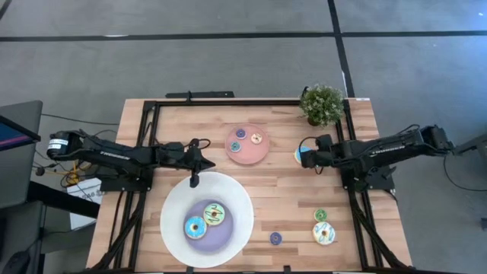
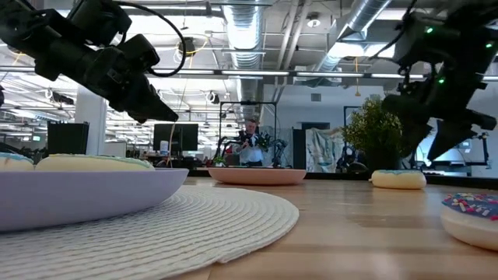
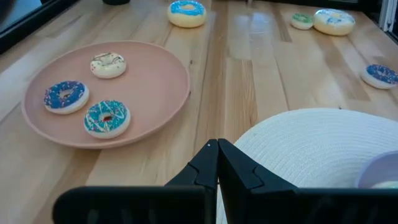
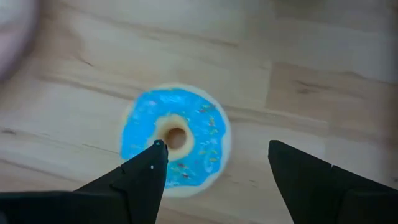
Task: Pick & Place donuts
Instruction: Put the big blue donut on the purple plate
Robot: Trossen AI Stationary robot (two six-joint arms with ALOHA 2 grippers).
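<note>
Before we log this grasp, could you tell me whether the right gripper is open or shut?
Open: the right gripper shows spread dark fingers above the blue-iced toy donut on the wooden table.

Two dark jointed arms, black cables trailing, each tool black and wedge-fingered.

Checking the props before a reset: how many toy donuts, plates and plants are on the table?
Toy ring donuts with coloured icing: 9
Plates, one pink round plate and one lavender round plate on a white placemat: 2
Small green potted plant: 1
Total: 12
</note>
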